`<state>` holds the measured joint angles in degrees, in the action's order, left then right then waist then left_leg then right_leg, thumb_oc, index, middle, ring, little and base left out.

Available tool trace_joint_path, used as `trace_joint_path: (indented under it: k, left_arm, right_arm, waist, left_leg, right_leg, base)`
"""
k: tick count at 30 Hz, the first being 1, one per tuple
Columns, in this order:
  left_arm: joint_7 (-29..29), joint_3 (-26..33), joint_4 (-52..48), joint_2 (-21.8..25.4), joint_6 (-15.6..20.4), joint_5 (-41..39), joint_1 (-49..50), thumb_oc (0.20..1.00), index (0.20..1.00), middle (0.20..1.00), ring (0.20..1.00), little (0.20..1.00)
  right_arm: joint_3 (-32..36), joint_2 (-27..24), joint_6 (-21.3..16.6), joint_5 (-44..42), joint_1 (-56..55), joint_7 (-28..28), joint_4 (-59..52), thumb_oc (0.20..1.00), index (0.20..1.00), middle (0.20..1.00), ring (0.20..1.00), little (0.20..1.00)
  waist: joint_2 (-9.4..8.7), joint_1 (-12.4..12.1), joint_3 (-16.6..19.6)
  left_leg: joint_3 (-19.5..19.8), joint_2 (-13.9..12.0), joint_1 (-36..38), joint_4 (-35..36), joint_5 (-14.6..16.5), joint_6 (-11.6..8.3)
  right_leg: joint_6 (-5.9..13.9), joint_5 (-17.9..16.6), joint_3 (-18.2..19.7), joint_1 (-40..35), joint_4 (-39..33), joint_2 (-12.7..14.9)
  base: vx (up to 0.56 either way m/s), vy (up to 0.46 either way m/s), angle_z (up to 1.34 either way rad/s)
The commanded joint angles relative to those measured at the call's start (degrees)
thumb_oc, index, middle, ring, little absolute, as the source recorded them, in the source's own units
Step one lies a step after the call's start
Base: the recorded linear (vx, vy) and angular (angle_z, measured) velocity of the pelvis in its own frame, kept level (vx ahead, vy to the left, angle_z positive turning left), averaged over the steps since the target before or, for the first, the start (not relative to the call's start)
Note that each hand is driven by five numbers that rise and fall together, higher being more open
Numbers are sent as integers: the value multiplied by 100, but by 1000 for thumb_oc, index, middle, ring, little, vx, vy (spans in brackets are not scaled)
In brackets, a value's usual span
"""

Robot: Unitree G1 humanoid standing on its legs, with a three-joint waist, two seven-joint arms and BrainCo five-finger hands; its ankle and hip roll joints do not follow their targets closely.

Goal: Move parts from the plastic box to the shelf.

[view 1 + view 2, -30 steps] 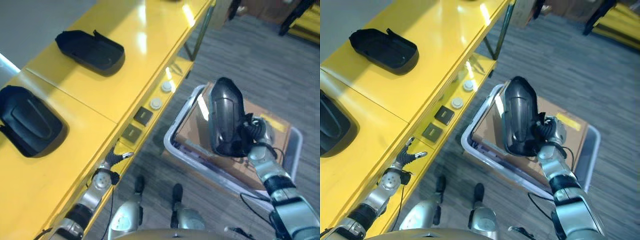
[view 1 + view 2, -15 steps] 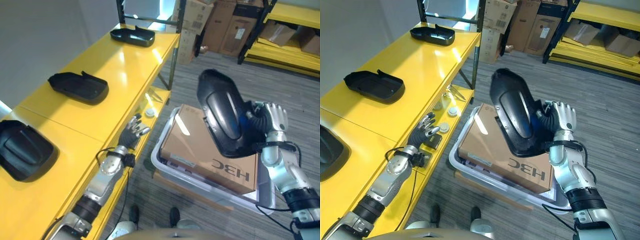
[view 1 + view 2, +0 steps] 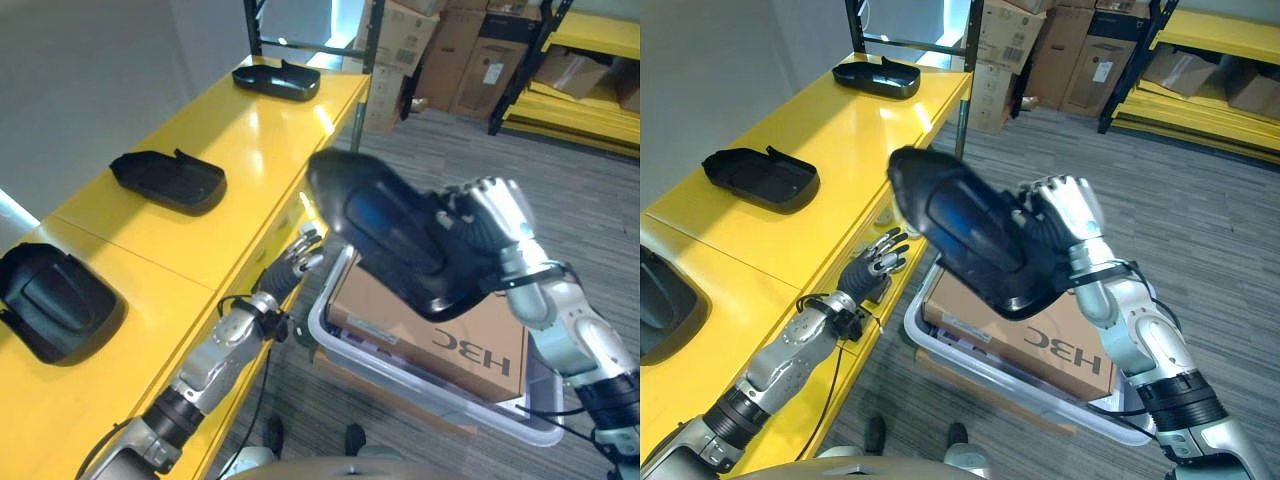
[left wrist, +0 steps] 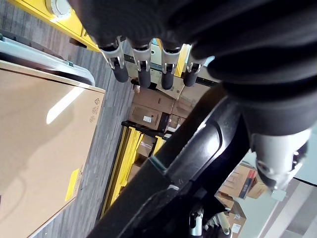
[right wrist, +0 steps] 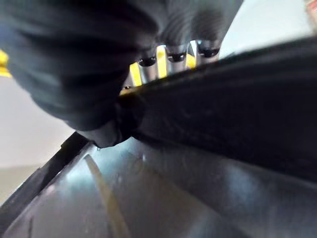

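**Fingers wrapped on one big black part, high over the box**

Fingers first. In the left eye view, my right hand [image 3: 495, 225] has its fingers curled round the rim of a big black part [image 3: 390, 235]. I hold it up in the air, above the plastic box [image 3: 420, 385] and near the edge of the yellow shelf [image 3: 240, 135]. My left hand [image 3: 295, 262] sticks out by the shelf's front edge with fingers straight and spread, holding nothing.

This part looks like a hard, smooth plastic shell. I think it is light but bulky, and a bit slippery. The rim is the best place to hold it, and it may swing from one hand.

In the right eye view I count three black parts lying on the shelf: a far one [image 3: 876, 76], a middle one [image 3: 760, 177] and a near one [image 3: 665, 315]. With mine, that makes four. One brown cardboard box [image 3: 1040, 335] sits in the plastic box.

In the left wrist view, the fingertips [image 4: 143, 74] point out straight, and the black part shows close past them.

In the right wrist view, the fingers [image 5: 171, 54] hook over the part's dark edge.
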<state>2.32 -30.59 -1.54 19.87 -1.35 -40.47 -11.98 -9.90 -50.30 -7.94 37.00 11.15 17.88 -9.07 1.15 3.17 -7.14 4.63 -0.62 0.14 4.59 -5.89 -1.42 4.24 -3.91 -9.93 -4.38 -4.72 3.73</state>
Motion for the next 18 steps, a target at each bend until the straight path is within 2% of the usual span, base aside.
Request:
trace_joint_path:
  k: [1, 12, 16, 17, 18]
  left_arm:
    - [-55, -243, 88, 58, 150, -157, -406, 1000, 1000, 1000, 1000, 1000]
    - [-2, -335, 33, 39, 192, -280, -574, 1000, 1000, 1000, 1000, 1000]
    - [49, -270, 207, 47, 170, -22, -509, 1000, 1000, 1000, 1000, 1000]
    - [180, -225, 210, -44, 267, -178, -467, 1000, 1000, 1000, 1000, 1000]
    - [6, -244, 165, 4, 224, -169, -627, 1000, 1000, 1000, 1000, 1000]
  right_arm:
    - [-10, -308, -127, -28, 558, 107, -379, 200, 200, 200, 200, 200]
    - [-1351, -161, -391, -268, 1342, -374, -567, 200, 200, 200, 200, 200]
    - [-1591, -70, -329, -332, 1414, -490, -521, 200, 200, 200, 200, 200]
    - [-1662, 3, -341, -304, 1425, -551, -656, 200, 200, 200, 200, 200]
    - [-1608, -128, -381, -392, 1462, -525, -599, 200, 200, 200, 200, 200]
  waist:
    - [-197, -144, 397]
    - [-241, -216, 381]
    - [-257, -227, 353]
    - [-257, -229, 349]
    - [-265, -212, 366]
  left_leg:
    - [10, -418, 60, -26, 391, -219]
    - [69, -394, 50, -39, 388, -217]
    - [64, -392, 45, -46, 395, -210]
    - [63, -390, 40, -47, 389, -207]
    - [65, -394, 37, -45, 386, -211]
  right_leg:
    - [283, 572, 153, -141, 100, 261]
    - [253, 588, 116, -158, 122, 271]
    - [248, 583, 127, -135, 138, 269]
    - [244, 582, 132, -131, 138, 269]
    - [250, 588, 128, -128, 137, 264]
  base:
    - [9, -1, 3]
    - [0, 0, 0]
    - [0, 0, 0]
    - [0, 0, 0]
    - [0, 0, 0]
